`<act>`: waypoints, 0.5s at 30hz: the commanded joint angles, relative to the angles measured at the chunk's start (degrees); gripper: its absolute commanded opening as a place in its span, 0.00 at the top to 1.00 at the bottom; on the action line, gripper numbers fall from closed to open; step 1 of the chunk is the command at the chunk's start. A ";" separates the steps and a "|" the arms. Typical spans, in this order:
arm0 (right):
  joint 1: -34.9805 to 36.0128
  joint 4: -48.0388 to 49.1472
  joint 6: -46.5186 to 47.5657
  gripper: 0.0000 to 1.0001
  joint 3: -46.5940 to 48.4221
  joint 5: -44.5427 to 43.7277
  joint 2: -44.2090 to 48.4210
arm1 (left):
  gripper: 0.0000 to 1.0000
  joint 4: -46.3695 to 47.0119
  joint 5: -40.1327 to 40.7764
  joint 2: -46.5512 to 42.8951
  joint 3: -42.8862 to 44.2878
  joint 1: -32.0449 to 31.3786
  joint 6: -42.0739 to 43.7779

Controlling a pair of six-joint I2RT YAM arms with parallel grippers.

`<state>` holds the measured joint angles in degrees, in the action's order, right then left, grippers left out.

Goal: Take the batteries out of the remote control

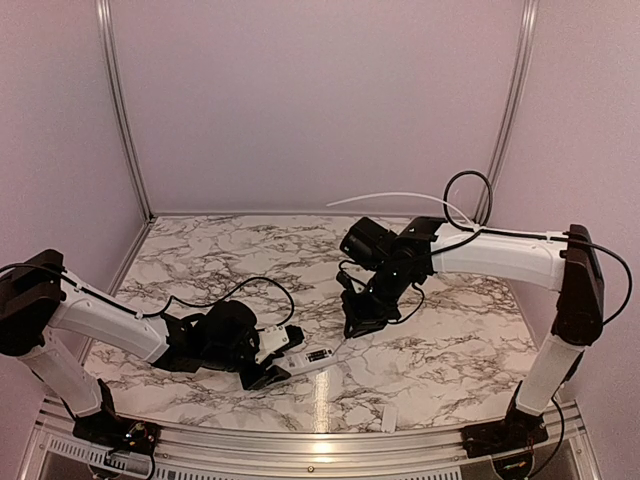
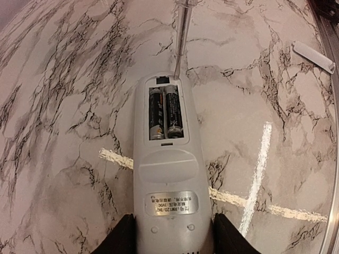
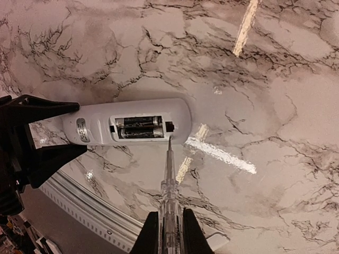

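Observation:
The white remote control (image 2: 168, 174) lies back up, held at its near end by my left gripper (image 2: 172, 238), which is shut on it. Its open compartment holds two dark batteries (image 2: 165, 112) side by side. They also show in the right wrist view (image 3: 139, 127), inside the remote (image 3: 127, 121). My right gripper (image 3: 170, 233) is shut on a thin clear screwdriver (image 3: 169, 185), whose tip rests at the remote's far end by the compartment edge. In the top view the remote (image 1: 312, 357) sits between the left gripper (image 1: 275, 362) and the right gripper (image 1: 360, 318).
A small flat white plastic piece (image 2: 313, 56) lies near the table's front metal rail (image 1: 320, 440); it also shows in the top view (image 1: 390, 417). Marble tabletop stretches behind both arms to the back wall.

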<state>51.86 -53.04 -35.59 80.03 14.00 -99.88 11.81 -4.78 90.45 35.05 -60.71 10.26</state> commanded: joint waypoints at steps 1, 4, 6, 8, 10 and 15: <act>0.35 1.15 0.46 1.00 2.15 -0.04 -1.43 | 1.00 0.08 1.36 0.33 0.19 -0.20 0.15; 0.35 1.28 0.37 1.00 2.27 0.17 -1.76 | 1.00 0.06 1.41 0.51 0.39 -0.20 0.55; 0.36 1.40 0.43 1.00 2.48 0.07 -1.94 | 1.00 -0.11 1.27 0.72 0.54 -0.20 0.84; 0.35 1.43 0.51 1.00 3.02 0.02 -2.17 | 1.00 -0.21 1.34 0.87 0.65 -0.20 1.06; 0.37 1.44 0.58 1.00 3.32 -0.04 -2.45 | 1.00 -0.42 1.32 0.86 0.85 -0.20 1.25; 0.35 1.29 0.81 1.00 3.73 0.10 -3.36 | 1.00 -0.90 1.53 0.95 1.24 -0.20 1.76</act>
<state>51.86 -52.45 -35.29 81.84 14.15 -101.43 11.68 -4.19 90.48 35.07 -60.71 10.96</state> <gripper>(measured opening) 0.106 0.491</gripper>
